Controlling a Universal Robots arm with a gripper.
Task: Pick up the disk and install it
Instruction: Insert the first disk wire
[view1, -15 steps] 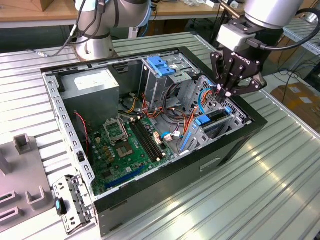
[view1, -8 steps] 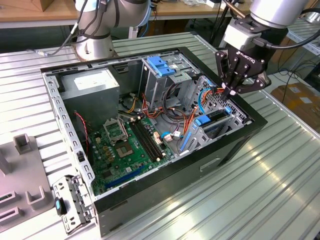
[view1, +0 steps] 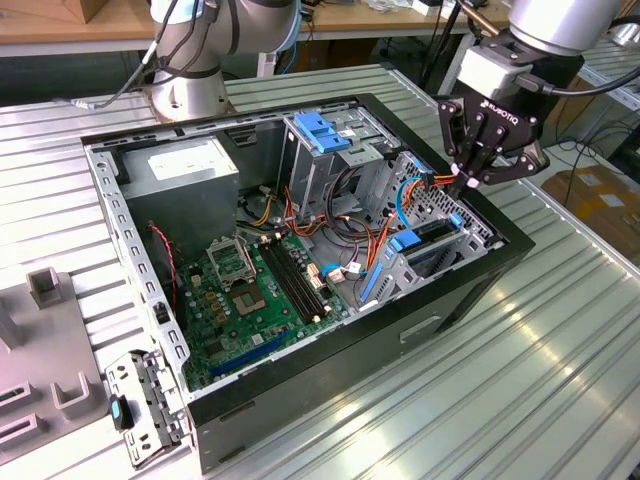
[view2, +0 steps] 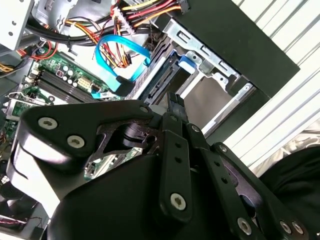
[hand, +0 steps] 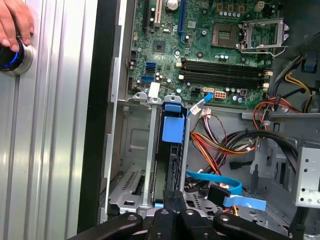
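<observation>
Over the cage (view1: 432, 228), at 3 o'clock of the case (view1: 330, 385) in exterior view: gripper (view1: 468, 182), jaws together.
Disk (hand: 170, 161) stands on edge inside the cage, close to the gripper.

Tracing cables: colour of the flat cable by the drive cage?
Light blue; flat cable clearest in second wrist view.

arm (view1: 195, 45): silver-grey, blue ring | gripper (view1: 468, 182): black, silver screws, white lettering

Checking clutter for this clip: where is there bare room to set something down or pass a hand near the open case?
Free: the ribbed table at the exterior view's lower right, bordered by the black wall of the case. Crowded: inside the case, cables fill the gap between motherboard and drive cage, where the gripper hangs.
</observation>
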